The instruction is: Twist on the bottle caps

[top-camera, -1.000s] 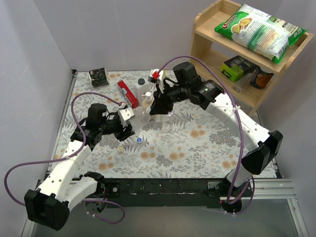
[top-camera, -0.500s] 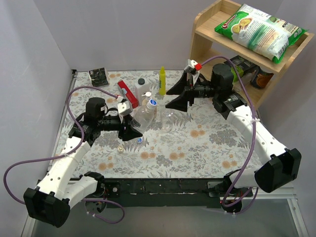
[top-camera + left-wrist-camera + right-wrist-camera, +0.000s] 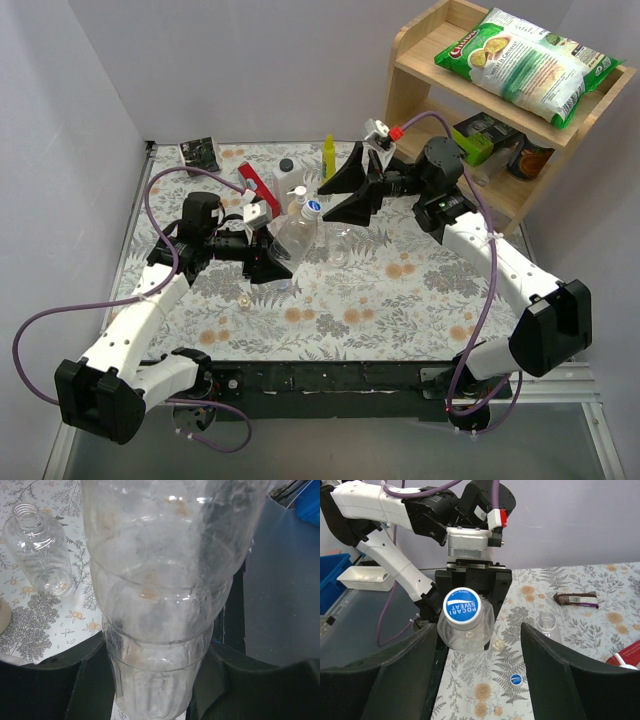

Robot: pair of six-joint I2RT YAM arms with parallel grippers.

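A clear plastic bottle [image 3: 292,236] with a round blue cap [image 3: 313,207] is held tight by the left gripper [image 3: 272,258], near the middle of the table. It is tipped, cap pointed up at the spread-apart right gripper [image 3: 328,205].

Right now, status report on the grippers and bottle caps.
Left gripper shut on clear plastic bottle, round blue screw cap on its neck. Right gripper open, not touching the cap. Second clear bottle uncapped on the table, another blue cap loose.
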